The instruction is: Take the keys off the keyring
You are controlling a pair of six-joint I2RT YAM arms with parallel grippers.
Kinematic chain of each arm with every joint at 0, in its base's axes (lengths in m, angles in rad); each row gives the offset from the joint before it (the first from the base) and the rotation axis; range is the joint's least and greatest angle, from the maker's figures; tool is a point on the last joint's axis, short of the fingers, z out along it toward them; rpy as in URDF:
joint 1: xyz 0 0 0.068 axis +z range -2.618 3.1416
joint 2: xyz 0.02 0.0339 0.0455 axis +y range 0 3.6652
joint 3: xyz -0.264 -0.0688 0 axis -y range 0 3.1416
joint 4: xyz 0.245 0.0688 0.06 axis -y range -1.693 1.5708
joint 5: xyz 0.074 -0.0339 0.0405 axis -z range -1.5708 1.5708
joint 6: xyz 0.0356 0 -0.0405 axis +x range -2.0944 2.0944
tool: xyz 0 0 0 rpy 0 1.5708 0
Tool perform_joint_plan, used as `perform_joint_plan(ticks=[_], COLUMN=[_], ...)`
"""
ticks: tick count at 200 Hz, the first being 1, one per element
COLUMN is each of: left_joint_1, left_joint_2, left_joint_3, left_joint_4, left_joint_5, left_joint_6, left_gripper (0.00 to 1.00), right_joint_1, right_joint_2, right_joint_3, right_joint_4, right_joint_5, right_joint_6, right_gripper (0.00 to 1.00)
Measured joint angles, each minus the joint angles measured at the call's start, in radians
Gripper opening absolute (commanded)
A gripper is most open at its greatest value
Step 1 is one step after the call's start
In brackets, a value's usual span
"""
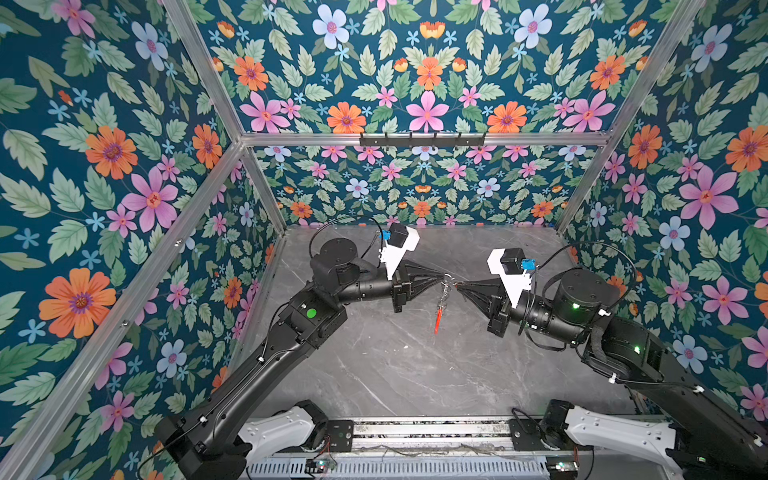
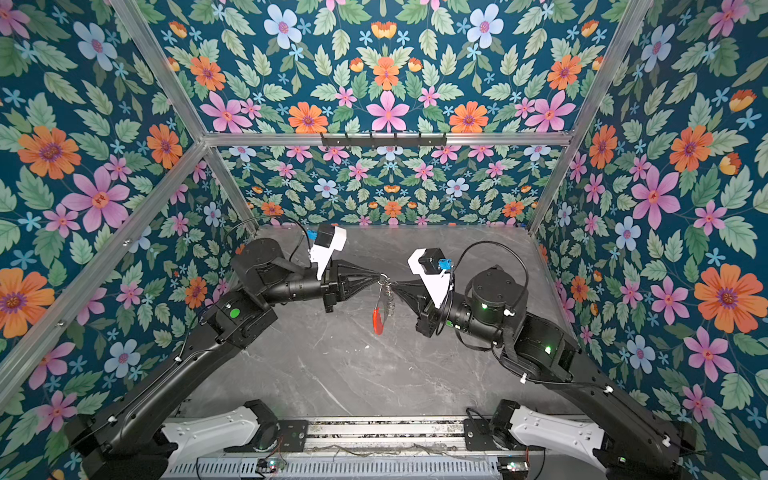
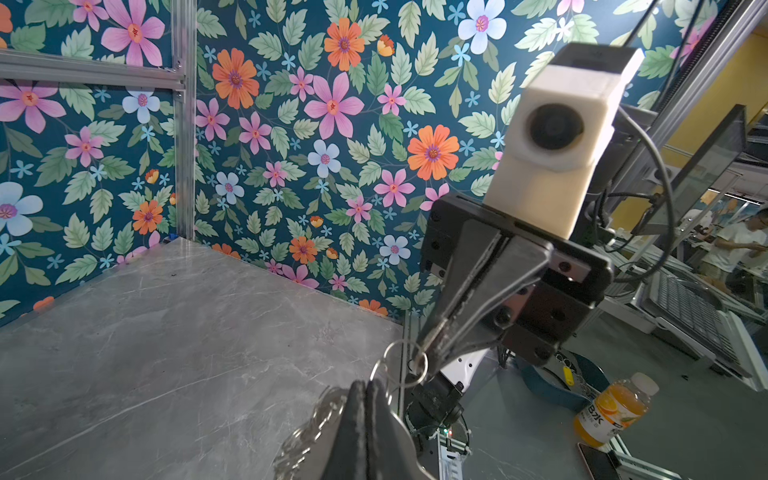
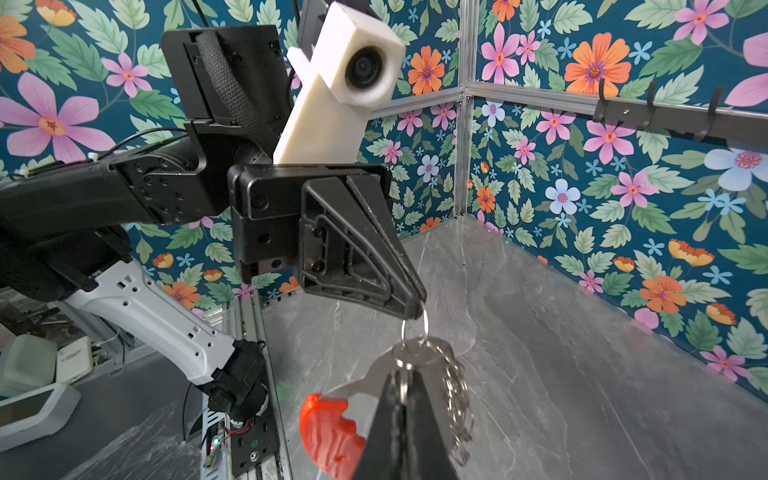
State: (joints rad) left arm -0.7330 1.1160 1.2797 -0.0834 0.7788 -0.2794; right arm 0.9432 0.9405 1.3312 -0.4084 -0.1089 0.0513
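While the keyring (image 2: pixel 379 313) hangs over the table (image 1: pixel 395 365), left pincer (image 1: pixel 442 276) and right pincer (image 1: pixel 459 286) both grip its top.

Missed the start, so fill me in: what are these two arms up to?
Two arms hold the keyring between them in mid-air above the table. The left gripper and the right gripper are each shut on its top end, tips almost meeting. Its red-edged crescent plate hangs below. How far the removal has got, I cannot tell.
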Motion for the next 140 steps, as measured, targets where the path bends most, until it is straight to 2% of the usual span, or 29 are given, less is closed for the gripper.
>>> perform_joint_plan(ticks=[74,140], left_joint_1=[-0.024,-0.047], left_joint_2=[0.031,0.050], left_joint_3=[0.058,0.083], left_joint_4=[-0.084,-0.129], left_joint_5=[-0.077,-0.106], left_joint_6=[0.048,0.082], left_gripper=[0.00,0.00], right_joint_1=[0.003,0.003], right_joint_2=[0.035,0.063], right_joint_3=[0.078,0.131], right_joint_4=[-0.083,-0.143], right_joint_5=[0.041,0.056], right_joint_6=[0.102,0.114], right_gripper=[0.00,0.00])
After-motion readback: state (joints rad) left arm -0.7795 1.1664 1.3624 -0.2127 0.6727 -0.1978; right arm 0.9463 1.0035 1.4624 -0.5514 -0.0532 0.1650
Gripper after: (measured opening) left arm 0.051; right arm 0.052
